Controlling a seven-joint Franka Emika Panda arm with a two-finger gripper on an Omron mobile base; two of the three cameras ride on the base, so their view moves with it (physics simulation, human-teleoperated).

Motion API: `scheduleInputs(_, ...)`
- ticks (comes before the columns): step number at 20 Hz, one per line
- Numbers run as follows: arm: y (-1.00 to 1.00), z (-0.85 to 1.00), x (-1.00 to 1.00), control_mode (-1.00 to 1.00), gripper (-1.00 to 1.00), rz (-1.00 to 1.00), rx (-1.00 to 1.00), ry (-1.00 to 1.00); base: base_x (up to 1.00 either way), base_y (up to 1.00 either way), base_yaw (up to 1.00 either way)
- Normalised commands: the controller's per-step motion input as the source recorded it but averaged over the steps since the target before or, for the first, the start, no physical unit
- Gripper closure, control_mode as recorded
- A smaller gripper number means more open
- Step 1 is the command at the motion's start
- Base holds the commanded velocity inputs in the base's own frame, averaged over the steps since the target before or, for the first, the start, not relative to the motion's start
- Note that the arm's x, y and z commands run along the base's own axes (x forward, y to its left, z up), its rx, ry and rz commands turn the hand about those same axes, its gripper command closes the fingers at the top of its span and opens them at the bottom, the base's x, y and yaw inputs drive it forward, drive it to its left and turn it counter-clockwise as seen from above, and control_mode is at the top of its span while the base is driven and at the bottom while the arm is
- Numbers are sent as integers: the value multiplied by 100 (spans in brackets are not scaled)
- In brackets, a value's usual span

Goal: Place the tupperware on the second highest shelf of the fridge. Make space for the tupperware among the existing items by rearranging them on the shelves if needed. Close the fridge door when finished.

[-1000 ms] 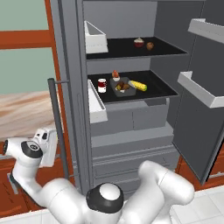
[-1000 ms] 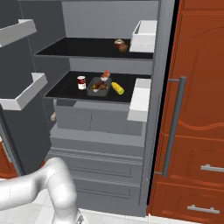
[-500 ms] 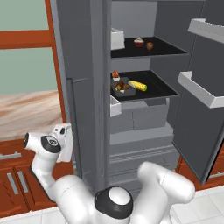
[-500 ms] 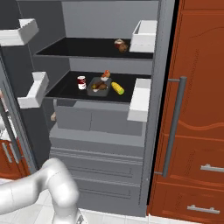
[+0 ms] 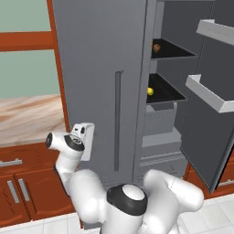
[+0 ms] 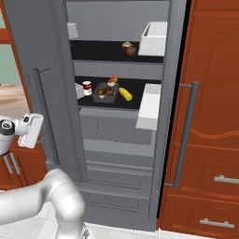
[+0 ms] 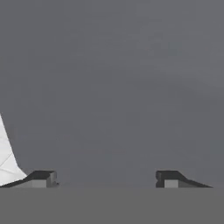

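The fridge door (image 5: 96, 82) on the left, a grey slab with a vertical bar handle (image 5: 118, 121), stands nearly shut against the fridge (image 6: 116, 140). My gripper (image 5: 87, 139) (image 6: 37, 130) rests low against its outer face. In the hand view my gripper (image 7: 106, 179) is open, its fingertips (image 7: 43, 178) wide apart before plain grey door, nothing between them. The tupperware (image 6: 105, 92), a dark container with food, sits on the lower black shelf (image 6: 140, 100), a small yellow item (image 6: 125, 94) (image 5: 150, 91) beside it. A small brown item (image 6: 128, 48) (image 5: 156, 47) lies on the shelf above.
The right fridge door (image 5: 201, 137) stands wide open, its pale bins (image 5: 208, 91) (image 6: 149, 105) jutting out. A red can (image 6: 87, 87) stands left of the tupperware. Red-brown cabinets flank the fridge (image 6: 210, 116) (image 5: 27, 183). Two grey drawers (image 6: 116, 186) sit below the shelves.
The left fridge door has swung from wide open to nearly shut, hiding most of the shelves in the left base view. My hand has travelled rightward with it, against its outer face.
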Motion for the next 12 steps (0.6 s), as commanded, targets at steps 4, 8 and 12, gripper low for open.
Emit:
scheduleInputs(4, -46, 0, 61, -100, -100, 6, 0, 0, 0, 0, 0)
scheduleInputs(8, -47, 0, 64, -100, -100, 9, 1, 0, 0, 0, 0)
scheduleInputs(12, -59, 0, 66, -100, -100, 18, 5, 0, 0, 0, 0)
